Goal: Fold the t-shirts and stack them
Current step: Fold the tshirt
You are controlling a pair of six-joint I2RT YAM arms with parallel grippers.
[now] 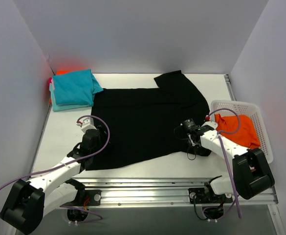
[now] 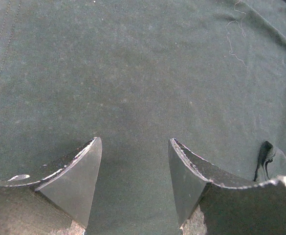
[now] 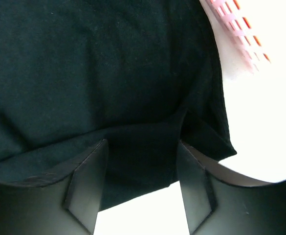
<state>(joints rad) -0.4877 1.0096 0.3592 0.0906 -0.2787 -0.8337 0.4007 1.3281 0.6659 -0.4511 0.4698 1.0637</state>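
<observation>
Large black cloth t-shirt [image 1: 147, 122] spread on the white table [image 1: 59, 132], left gripper [image 2: 135, 147] released, jaws apart over its left side, right gripper [image 3: 142, 147] unclenched astride its near right hem, folded teal t-shirts [image 1: 73, 89] far left, bright orange t-shirt [image 1: 240, 128] in white lattice plastic basket [image 1: 262, 128].

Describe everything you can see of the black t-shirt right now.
The black t-shirt is soft, matte knit cloth, spread mostly flat across the middle of the table, lightly wrinkled, one short sleeve pointing to the far side. Its far-left corner meets the folded teal t-shirts. The left hand hangs open over its near-left part; the right hand straddles its near-right hem, jaws apart.
</observation>
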